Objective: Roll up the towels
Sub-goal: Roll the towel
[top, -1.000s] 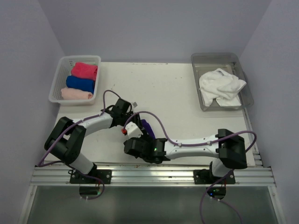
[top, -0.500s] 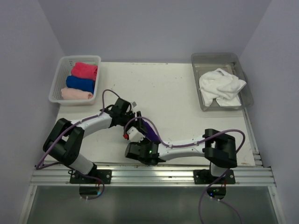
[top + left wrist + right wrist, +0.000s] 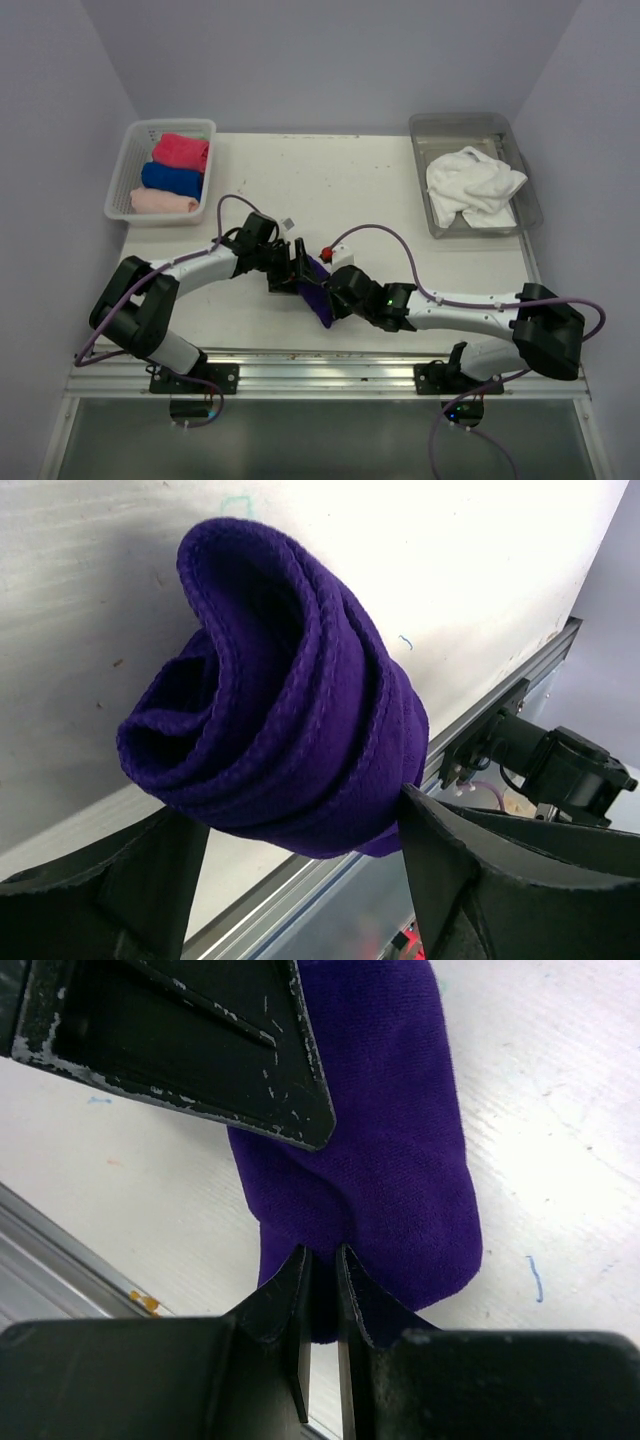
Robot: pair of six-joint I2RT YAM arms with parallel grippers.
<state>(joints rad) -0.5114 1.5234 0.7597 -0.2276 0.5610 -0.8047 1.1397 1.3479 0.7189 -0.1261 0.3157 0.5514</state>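
Right gripper [image 3: 322, 1260] is pressed almost together, pinching one end of the rolled purple towel [image 3: 380, 1160]. I see my left gripper [image 3: 300, 835] spread wide, one finger on each side of the roll. It lies by the desk's [image 3: 400, 200] near edge, about midway along.

Loosely rolled deep purple towel [image 3: 290, 710]
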